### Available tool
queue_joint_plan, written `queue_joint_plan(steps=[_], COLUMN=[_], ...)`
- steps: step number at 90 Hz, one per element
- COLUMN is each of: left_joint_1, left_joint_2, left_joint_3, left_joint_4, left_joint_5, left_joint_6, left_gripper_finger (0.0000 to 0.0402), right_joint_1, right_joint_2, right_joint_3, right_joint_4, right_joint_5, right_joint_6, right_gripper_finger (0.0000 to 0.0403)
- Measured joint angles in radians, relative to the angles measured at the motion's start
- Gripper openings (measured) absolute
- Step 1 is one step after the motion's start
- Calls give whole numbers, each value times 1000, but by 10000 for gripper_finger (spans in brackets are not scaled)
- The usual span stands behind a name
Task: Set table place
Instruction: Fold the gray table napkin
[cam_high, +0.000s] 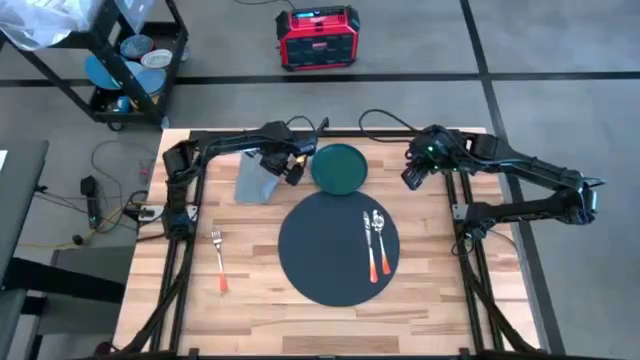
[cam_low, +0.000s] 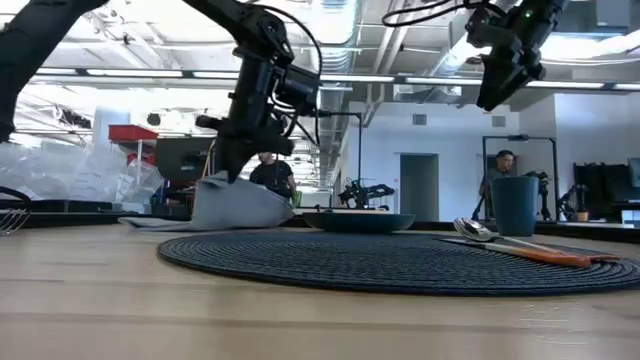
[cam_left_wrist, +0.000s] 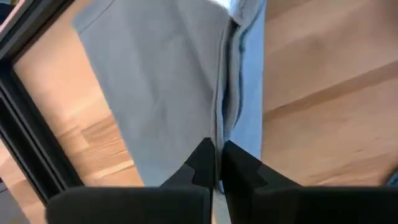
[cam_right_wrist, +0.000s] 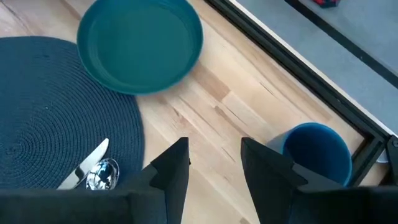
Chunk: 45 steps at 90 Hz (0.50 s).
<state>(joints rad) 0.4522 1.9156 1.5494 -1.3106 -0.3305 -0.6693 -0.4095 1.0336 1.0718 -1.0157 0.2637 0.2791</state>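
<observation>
At the table's far edge, left gripper (cam_left_wrist: 217, 163) pinches the grey napkin (cam_left_wrist: 168, 87); right gripper (cam_right_wrist: 214, 158) gapes.

The surface (cam_high: 300, 310) is light wood in planks, smooth with a faint sheen, edged by a black metal tube frame (cam_high: 180, 270). The round placemat (cam_low: 400, 262) is dark and matt, woven in coiled ribbed rings. The napkin (cam_left_wrist: 161, 93) is soft grey cloth with a stitched hem, limp and creased. The green plate (cam_right_wrist: 140, 43) looks smooth with a dull satin finish. The spoon (cam_right_wrist: 102, 174) has a shiny polished metal bowl; its handle (cam_low: 545, 255) is orange, likely plastic. The left claw (cam_left_wrist: 216, 163) has matt black fingers.
</observation>
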Motion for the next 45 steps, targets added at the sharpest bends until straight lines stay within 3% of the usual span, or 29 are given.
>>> queue_joint_plan(steps=[45], left_joint_1=[144], left_joint_2=[-246], left_joint_3=[-334], left_joint_4=[133], left_joint_5=[8], left_joint_6=[-65], left_gripper_finger=[0], right_joint_1=[-27], right_joint_2=[0], right_joint_3=[0], right_joint_4=[26], right_joint_5=[-1], right_joint_6=[0], right_gripper_finger=[132])
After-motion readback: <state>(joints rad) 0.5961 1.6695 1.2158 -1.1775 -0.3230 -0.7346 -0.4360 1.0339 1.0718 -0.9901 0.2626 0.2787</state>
